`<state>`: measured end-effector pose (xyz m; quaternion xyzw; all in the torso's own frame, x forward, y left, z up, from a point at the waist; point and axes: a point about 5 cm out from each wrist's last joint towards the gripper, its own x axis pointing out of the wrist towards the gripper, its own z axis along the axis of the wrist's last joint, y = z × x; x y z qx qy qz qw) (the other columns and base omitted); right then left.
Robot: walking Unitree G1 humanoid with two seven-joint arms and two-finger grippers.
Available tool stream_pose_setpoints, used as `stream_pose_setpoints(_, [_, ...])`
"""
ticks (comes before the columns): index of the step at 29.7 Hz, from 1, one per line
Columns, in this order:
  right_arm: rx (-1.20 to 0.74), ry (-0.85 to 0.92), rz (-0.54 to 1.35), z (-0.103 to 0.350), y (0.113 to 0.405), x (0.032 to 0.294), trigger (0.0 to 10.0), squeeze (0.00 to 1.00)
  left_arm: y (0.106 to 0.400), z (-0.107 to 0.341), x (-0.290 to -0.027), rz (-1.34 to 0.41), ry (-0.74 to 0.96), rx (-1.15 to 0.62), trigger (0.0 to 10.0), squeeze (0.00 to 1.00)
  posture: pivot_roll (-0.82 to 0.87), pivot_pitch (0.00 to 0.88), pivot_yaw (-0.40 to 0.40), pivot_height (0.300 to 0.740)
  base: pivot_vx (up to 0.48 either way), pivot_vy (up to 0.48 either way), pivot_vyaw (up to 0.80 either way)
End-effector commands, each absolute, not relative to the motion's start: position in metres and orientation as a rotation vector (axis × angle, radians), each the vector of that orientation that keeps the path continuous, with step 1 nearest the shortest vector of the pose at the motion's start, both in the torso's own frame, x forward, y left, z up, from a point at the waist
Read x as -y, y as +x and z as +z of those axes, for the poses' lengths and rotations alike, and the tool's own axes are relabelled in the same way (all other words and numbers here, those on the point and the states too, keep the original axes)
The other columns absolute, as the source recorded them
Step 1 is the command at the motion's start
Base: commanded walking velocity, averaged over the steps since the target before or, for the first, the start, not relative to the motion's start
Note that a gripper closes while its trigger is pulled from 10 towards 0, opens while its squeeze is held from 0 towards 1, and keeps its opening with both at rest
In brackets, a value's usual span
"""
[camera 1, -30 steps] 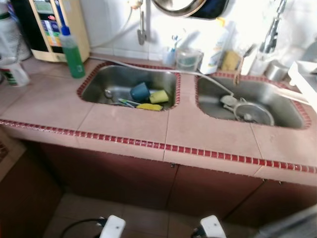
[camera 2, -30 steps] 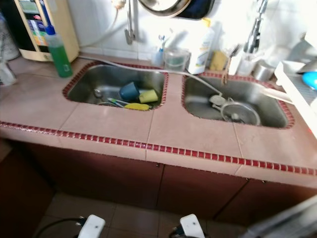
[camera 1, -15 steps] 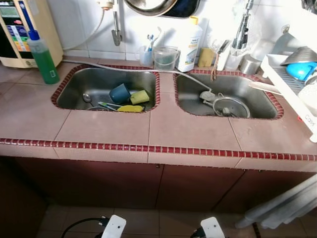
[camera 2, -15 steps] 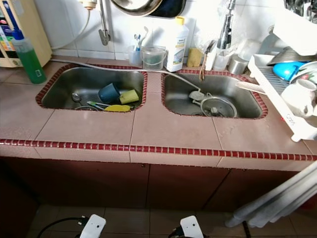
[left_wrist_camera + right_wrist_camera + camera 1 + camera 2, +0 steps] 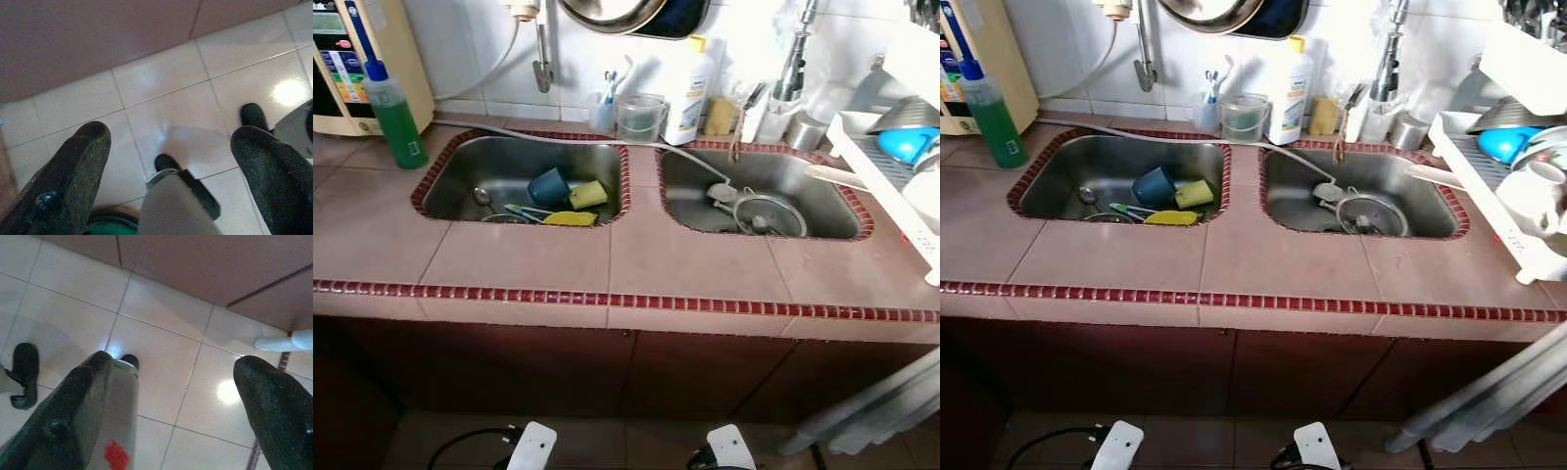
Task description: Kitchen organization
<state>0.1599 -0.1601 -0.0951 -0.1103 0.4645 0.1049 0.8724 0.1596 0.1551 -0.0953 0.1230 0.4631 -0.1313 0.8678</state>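
Note:
A tiled counter (image 5: pixel 558 259) with a red mosaic edge holds two steel sinks. The left sink (image 5: pixel 475 162) contains a blue cup (image 5: pixel 548 186) on its side, a yellow sponge (image 5: pixel 588 194), a flat yellow item (image 5: pixel 570 218) and a spoon (image 5: pixel 484 198). In the right sink (image 5: pixel 808 186) lies a round metal strainer (image 5: pixel 769 217). Both arms hang low beside me. My left gripper (image 5: pixel 171 134) is open over the floor tiles, holding nothing. My right gripper (image 5: pixel 176 362) is open too, also above the floor.
A green soap bottle (image 5: pixel 396 122) and a water purifier (image 5: pixel 352 59) stand at the left. A white bottle (image 5: pixel 687 93) and a clear jug (image 5: pixel 639 117) line the back wall. A white dish rack (image 5: pixel 881 166) with a blue bowl (image 5: pixel 908 143) sits at the right. Pale bars (image 5: pixel 871 411) cross low right.
The camera has swung right and steadied, bringing the dish rack into view and pushing the purifier to the edge. Nothing on the counter or in the sinks has moved.

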Motion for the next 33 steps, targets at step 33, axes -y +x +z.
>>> stream_pose_setpoints(33, [-0.968, -0.192, 0.184, -0.0945, 0.1604, 0.165, 10.0, 0.0, 0.167, -0.092, -0.1557, -0.274, 0.259, -0.943, 10.0, 0.0, -0.13, 0.0, -0.035, 0.732, 0.0, -0.44, 0.0])
